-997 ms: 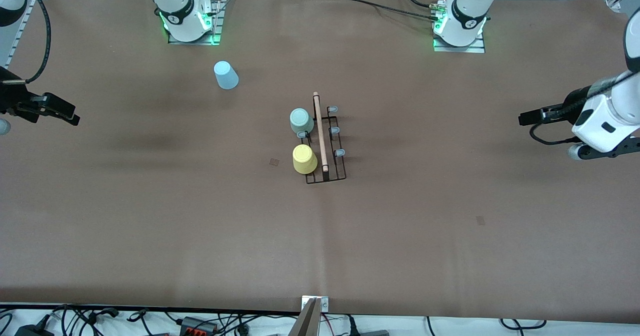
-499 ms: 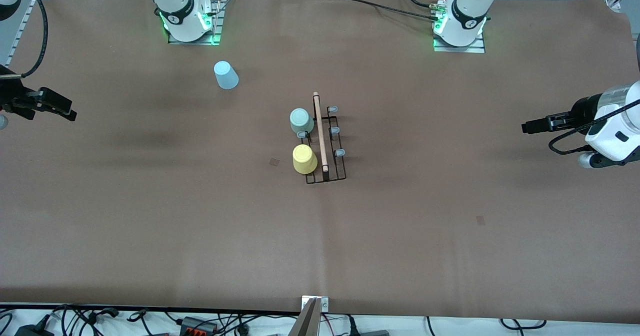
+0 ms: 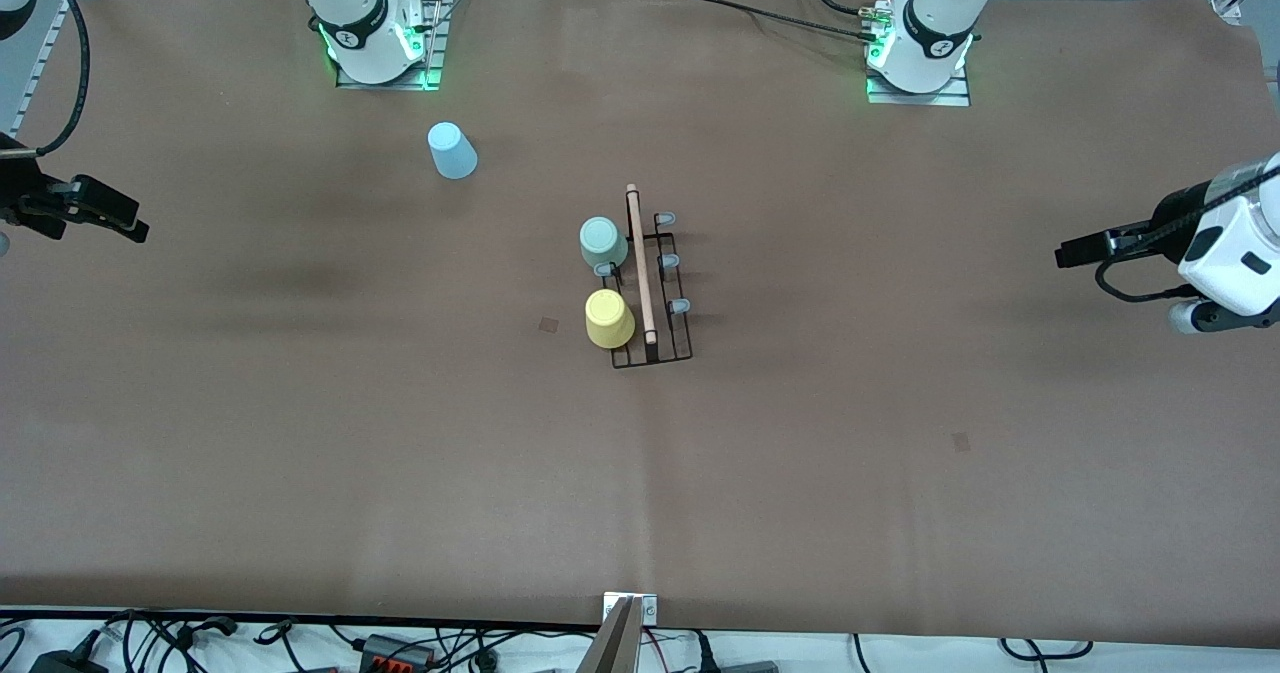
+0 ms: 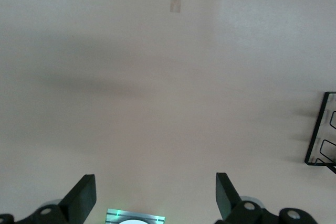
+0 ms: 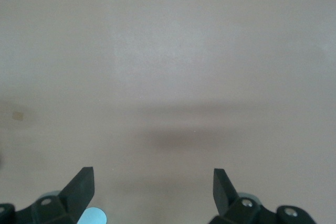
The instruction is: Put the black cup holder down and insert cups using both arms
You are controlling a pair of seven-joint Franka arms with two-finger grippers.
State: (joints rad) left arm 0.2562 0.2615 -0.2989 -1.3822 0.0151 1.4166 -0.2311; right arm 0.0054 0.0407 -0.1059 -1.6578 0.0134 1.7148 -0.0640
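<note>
The black cup holder [image 3: 652, 293] stands mid-table, its wooden rod handle [image 3: 639, 263] on top. A pale green cup [image 3: 603, 241] and a yellow cup [image 3: 609, 318] sit upside down on it, on the side toward the right arm's end. A light blue cup [image 3: 452, 150] stands alone on the table near the right arm's base. My left gripper [image 3: 1075, 251] [image 4: 155, 192] hangs open over bare table at the left arm's end, and one end of the holder [image 4: 321, 139] shows in its wrist view. My right gripper [image 3: 125, 223] [image 5: 152, 190] hangs open and empty at the right arm's end.
Both arm bases [image 3: 375, 38] [image 3: 920, 48] glow green along the table's edge farthest from the front camera. Small patches mark the brown cover [image 3: 548, 324] [image 3: 961, 441]. Cables lie off the table's near edge [image 3: 400, 648].
Both grippers have drawn outward, away from the holder toward their own ends of the table, staying open. The cups and the holder have not moved.
</note>
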